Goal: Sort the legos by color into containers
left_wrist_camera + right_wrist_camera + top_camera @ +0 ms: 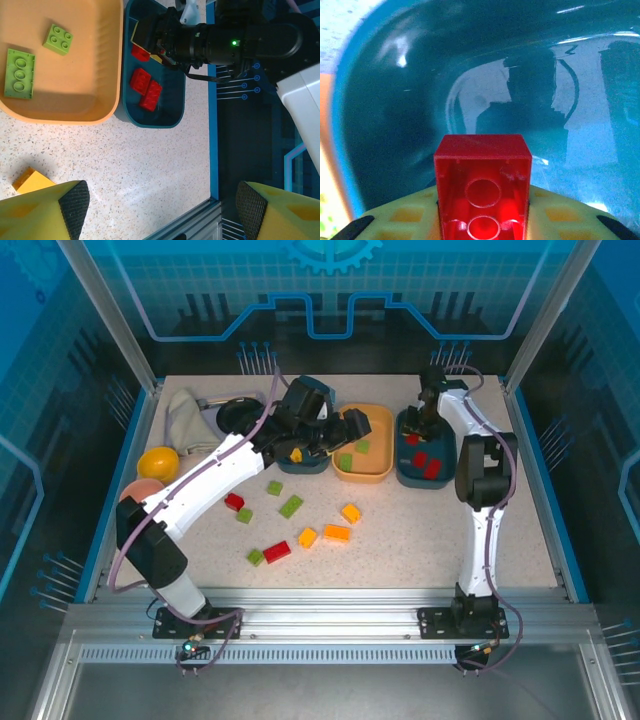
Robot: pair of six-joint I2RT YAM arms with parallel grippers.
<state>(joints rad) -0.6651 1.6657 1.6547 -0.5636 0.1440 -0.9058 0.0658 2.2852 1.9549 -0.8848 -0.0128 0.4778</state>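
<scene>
Biggest thing first: the speckled table [420, 540], with the three containers lined up along the far side. That's a left teal tray [303, 469], an orange-tan tray [362, 477] in the middle and a right teal tray [425, 484]. The color scheme looks settled. There's a yellow brick [296, 454] in the left teal one, green bricks [20, 73] in the orange one and red bricks [146, 87] in the right teal one.

The left arm [200, 485] stretches diagonally across the table so its wrist hangs over the trays. The left gripper [162, 205] is spread wide with nothing between the foam pads [75, 205]. My guess is it's free to go for another piece.

The right gripper [426, 425] is moving low in the right teal tray. It's clamped on a red lego [481, 185], hollow underside facing the wrist camera, glossy teal floor right behind it. Makes sense: red goes with red, so I'd call this the drop-off step, and opening the fingers should do it.

About nine loose legos [291, 506] sit mid-table, near the trays, mixed red, green and yellow-orange. Roughly halfway done, I'd say.
</scene>
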